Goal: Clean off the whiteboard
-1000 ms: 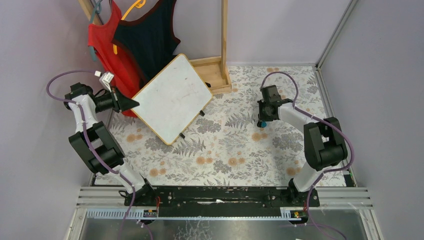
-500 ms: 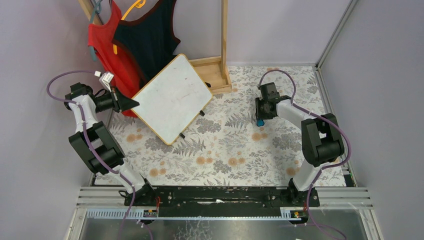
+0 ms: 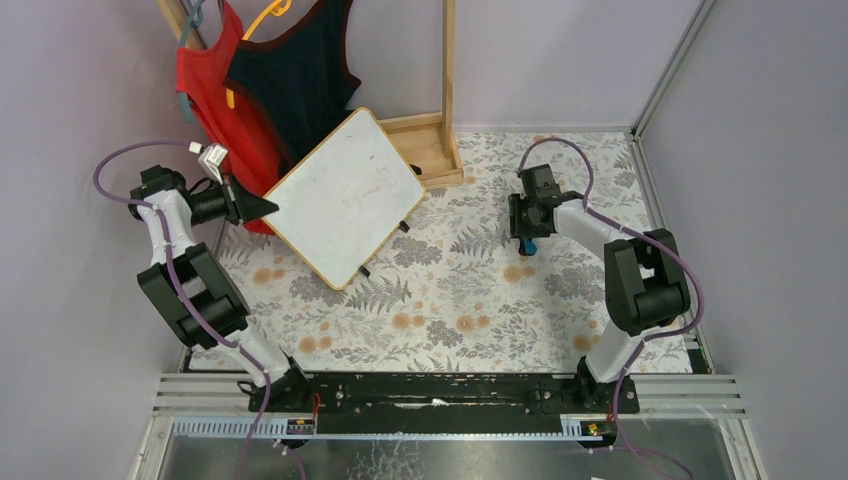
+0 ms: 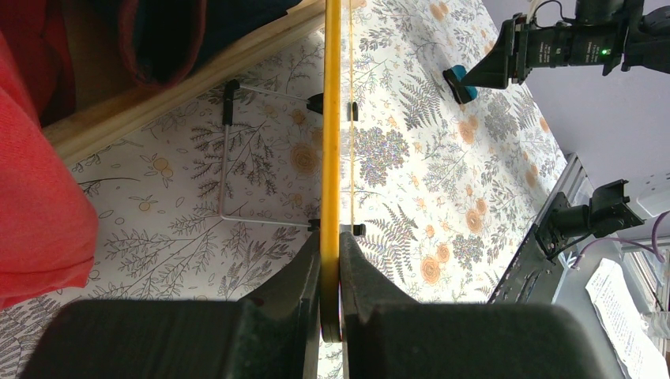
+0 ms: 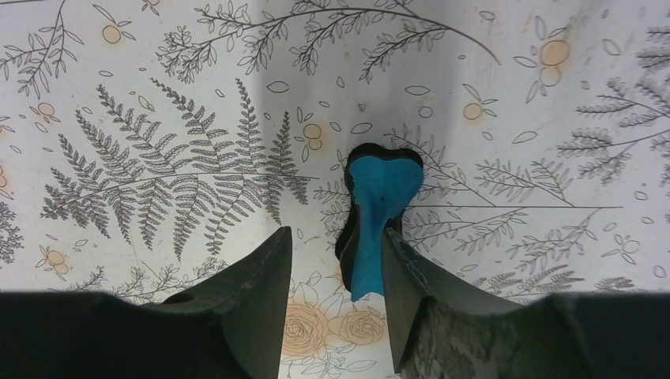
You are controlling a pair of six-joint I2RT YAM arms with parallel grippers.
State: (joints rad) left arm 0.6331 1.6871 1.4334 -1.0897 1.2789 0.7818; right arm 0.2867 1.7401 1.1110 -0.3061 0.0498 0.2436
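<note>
The whiteboard (image 3: 345, 195), white with a light wooden frame, is held tilted up at the back left, and only a faint reddish smear shows on its face. My left gripper (image 3: 268, 206) is shut on its left edge. In the left wrist view that edge (image 4: 331, 118) runs straight up from between the fingers (image 4: 330, 237). A small blue eraser (image 5: 375, 213) stands on the floral cloth. My right gripper (image 5: 337, 233) is open around it, with the eraser against the right finger and a wide gap to the left one. From above, the right gripper (image 3: 524, 238) sits right of centre.
A wooden rack (image 3: 440, 140) stands at the back, with a red top (image 3: 210, 95) and a black top (image 3: 300, 70) hanging beside it. The board's wire stand (image 4: 225, 158) rests on the cloth. Lilac walls close in on the left and right.
The right gripper's jaws have parted from the blue eraser, which now stands on the cloth, and the gripper shifted slightly left. The left arm and whiteboard have not moved.
</note>
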